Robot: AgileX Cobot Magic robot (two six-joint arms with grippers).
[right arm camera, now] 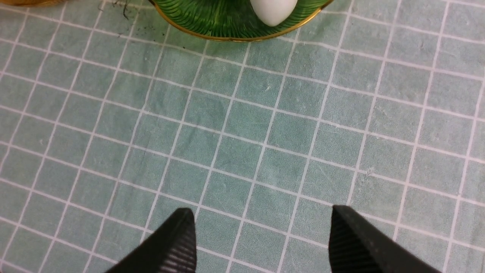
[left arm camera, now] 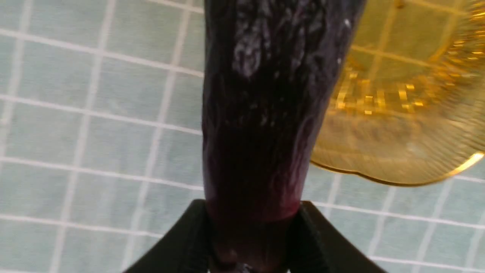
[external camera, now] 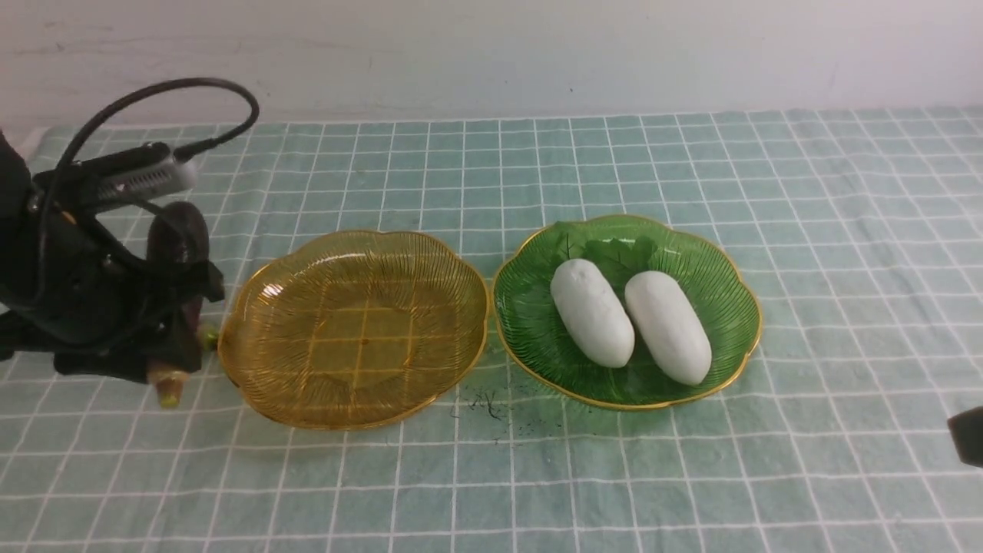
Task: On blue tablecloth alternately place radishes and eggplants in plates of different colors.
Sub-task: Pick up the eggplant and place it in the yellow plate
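Observation:
Two white radishes (external camera: 591,311) (external camera: 668,326) lie side by side in the green plate (external camera: 530,307), their leafy tops at its far side. The amber-yellow plate (external camera: 353,330) to its left is empty. My left gripper (external camera: 180,307) is shut on a dark purple eggplant (external camera: 180,230) just left of the amber plate, low over the blue tablecloth (external camera: 845,230). Two greenish-yellow stem ends (external camera: 169,388) (external camera: 206,336) show below the gripper. In the left wrist view the eggplant (left arm camera: 265,113) sits between the fingers (left arm camera: 189,231). My right gripper (right arm camera: 261,209) is open and empty near the table's front right.
Dark crumbs (external camera: 484,403) lie on the cloth in front of the gap between the plates. The green plate's rim (right arm camera: 227,36) and a radish tip (right arm camera: 273,11) show ahead of my right gripper. A white wall runs behind the table.

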